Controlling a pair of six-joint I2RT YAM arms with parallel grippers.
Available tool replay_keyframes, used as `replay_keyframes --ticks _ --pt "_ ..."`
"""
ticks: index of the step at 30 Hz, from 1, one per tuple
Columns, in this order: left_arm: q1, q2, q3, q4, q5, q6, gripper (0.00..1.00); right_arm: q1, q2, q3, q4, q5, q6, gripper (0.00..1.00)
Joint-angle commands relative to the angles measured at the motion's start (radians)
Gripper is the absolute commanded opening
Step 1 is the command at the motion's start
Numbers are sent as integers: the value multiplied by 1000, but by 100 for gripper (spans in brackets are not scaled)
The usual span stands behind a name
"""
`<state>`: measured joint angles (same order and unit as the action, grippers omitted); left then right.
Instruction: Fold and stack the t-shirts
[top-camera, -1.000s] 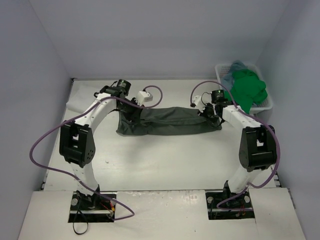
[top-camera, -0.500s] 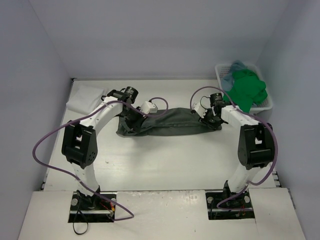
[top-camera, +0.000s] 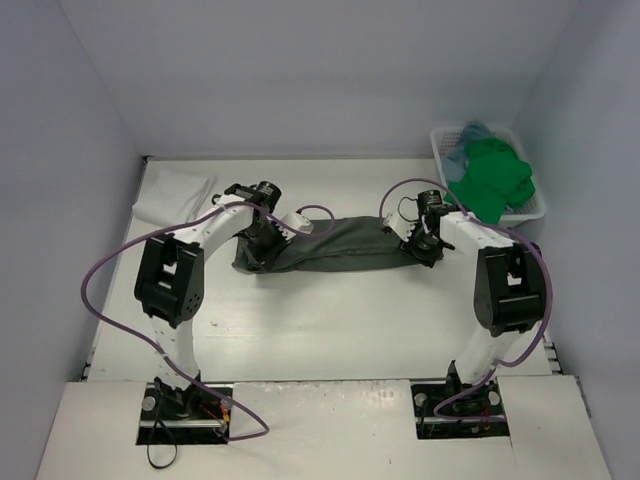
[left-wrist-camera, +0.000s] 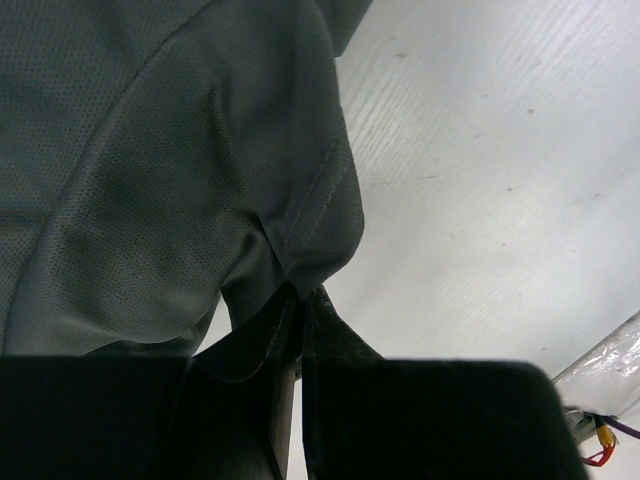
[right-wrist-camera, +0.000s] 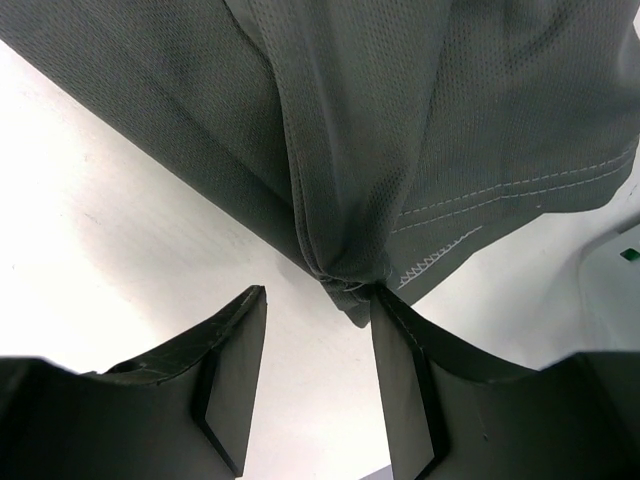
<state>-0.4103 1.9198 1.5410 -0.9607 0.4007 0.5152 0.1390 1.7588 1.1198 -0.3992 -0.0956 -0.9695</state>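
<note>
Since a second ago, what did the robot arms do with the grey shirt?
The left gripper, shut on the left end of the dark grey shirt, moved down and a little nearer. The right gripper opened its jaws, loosening the right end. The white shirt, the green shirt and the basket stayed put.

The top view looks steeply down from above and behind the arm bases, far enough back to take in the whole tabletop. The left wrist view looks out past the left claw and the right wrist view past the right claw, both very close to the grey shirt. All three views share that shirt and the tabletop.
</note>
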Motion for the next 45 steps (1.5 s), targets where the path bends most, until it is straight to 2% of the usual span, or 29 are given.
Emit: replay_keyframes --ticks 1,11,20,22,23,26,31,32,35,41,45 --pt "4 -5 22 -1 -65 -23 0 1 -47 28 -30 28 6 43" --pt "7 39 57 83 -175 -96 0 -18 -82 97 -32 -35 64 43" --pt "8 102 178 142 -209 -153 0 -16 -50 110 -29 -134 107 35" --pt "10 136 226 84 -180 -173 8 -18 -24 121 -24 -168 117 35" --pt "13 151 263 68 -157 -176 24 -18 -15 127 -21 -177 120 35" --pt "18 174 278 51 -96 -187 39 -18 36 153 -13 -196 124 34" --pt "19 165 288 25 -60 -179 42 -19 82 215 5 -207 133 32" --pt "21 163 289 22 -56 -175 49 -22 99 222 6 -208 137 32" --pt "22 166 294 8 -66 -172 49 -19 129 242 10 -222 141 31" --pt "31 199 283 13 -97 -182 49 -26 186 239 36 -219 138 18" --pt "34 211 271 20 -122 -185 47 -27 203 218 39 -214 127 15"
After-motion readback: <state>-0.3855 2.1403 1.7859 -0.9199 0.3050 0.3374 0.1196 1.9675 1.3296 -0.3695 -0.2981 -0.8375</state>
